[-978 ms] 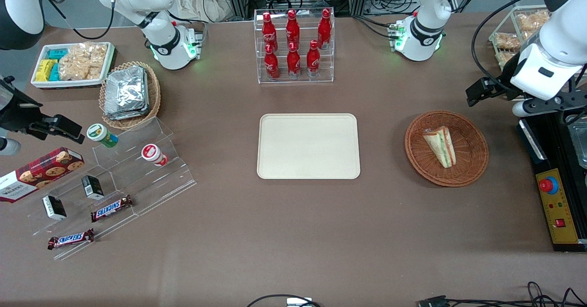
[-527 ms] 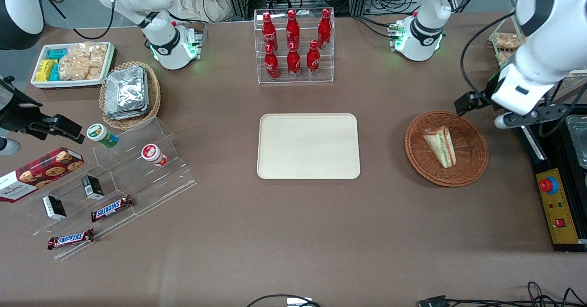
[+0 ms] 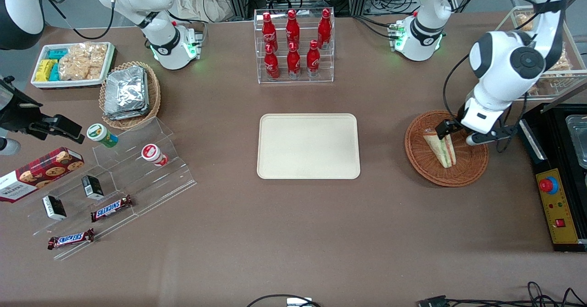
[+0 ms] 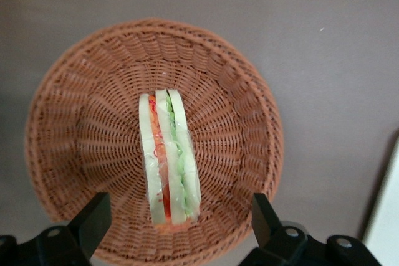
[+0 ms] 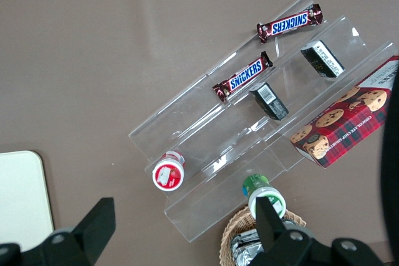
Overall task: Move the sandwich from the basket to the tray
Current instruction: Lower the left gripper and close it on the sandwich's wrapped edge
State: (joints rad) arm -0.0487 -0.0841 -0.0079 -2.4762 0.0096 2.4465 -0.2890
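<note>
Gripper (image 4: pixel 177 232) now moved over basket (image 3: pixel 472 167), fingers (image 4: pixel 93 219) spread wide, straddling sandwich (image 4: pixel 168 157), untouched

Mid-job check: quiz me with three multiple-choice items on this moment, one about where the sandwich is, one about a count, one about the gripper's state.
1. Where is the sandwich?
A. on the tray
B. in the basket
C. on the bare table

2. How many red bottles stand in the clear rack?
A. four
B. six
C. eight

3. How is the gripper?
A. open above the sandwich
B. shut on the sandwich
C. open over the tray

Answers:
1 B: the wedge lies in the basket, and the tray holds nothing.
2 B: the red bottles stand three nearer the front camera and three farther.
3 A: the wrist view shows both fingers spread wide of the bread, touching nothing.
</note>
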